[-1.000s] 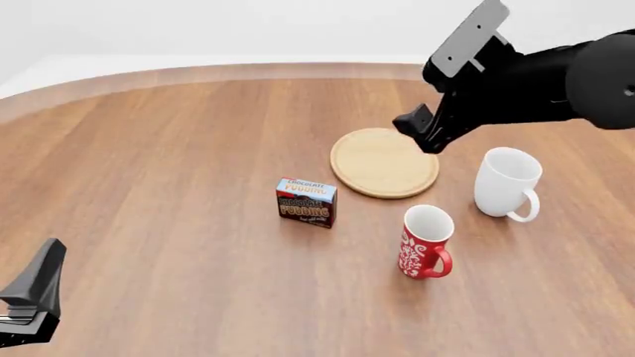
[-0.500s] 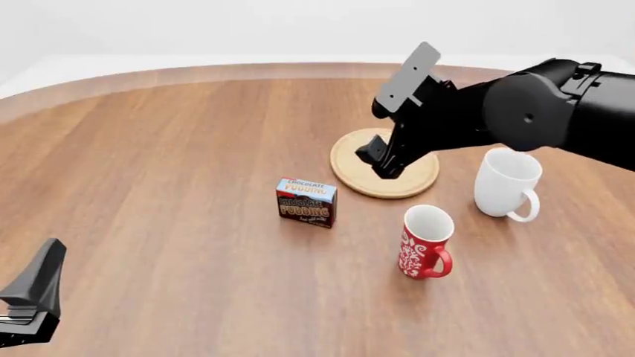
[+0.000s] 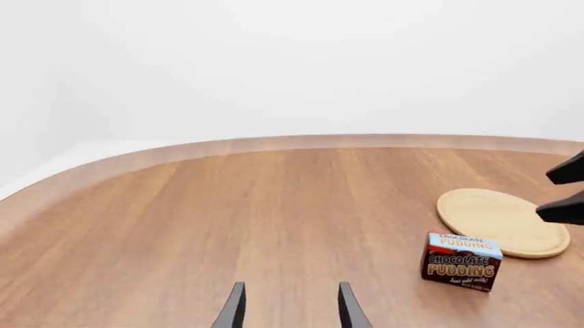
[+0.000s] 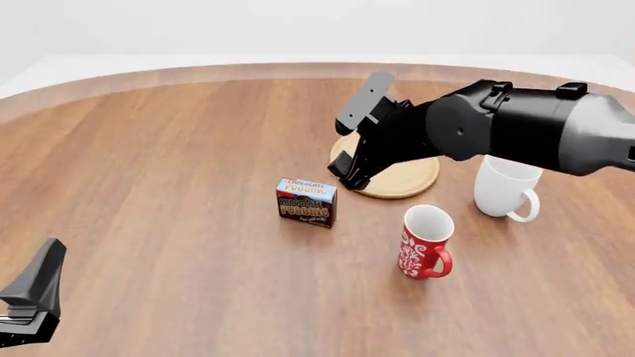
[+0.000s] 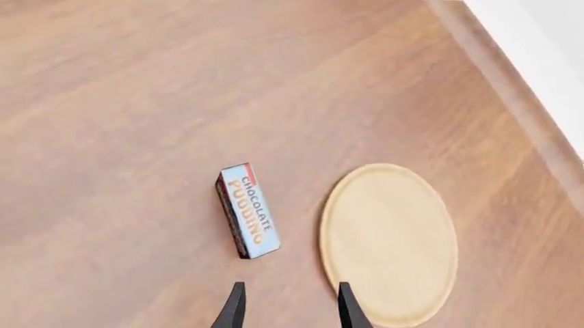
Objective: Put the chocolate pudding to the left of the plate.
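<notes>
1. My right gripper [image 4: 347, 172] hangs over the left edge of the plate [image 4: 402, 181], its jaws parted and holding nothing; in the right wrist view the two fingertips [image 5: 234, 307] frame bare wood between the carton and the plate.
2. The chocolate pudding [image 4: 305, 201] stands upright on the table [image 4: 159, 186], just to the front-left of the plate and apart from its rim, brown lettered face toward my camera and blue top up. My right gripper is near it but not touching.
3. From my left wrist camera the pudding [image 3: 461, 262] sits close beside the plate [image 3: 502, 222], with its top corner overlapping the plate's near edge in that view.
4. My left gripper [image 4: 30, 297] rests at the near left corner of the table, well apart from everything; its fingers [image 3: 232, 311] are spread and empty.
5. A red patterned mug [image 4: 424, 242] stands in front of the plate, and a white mug [image 4: 507, 184] stands to the plate's right, partly behind my right arm.
</notes>
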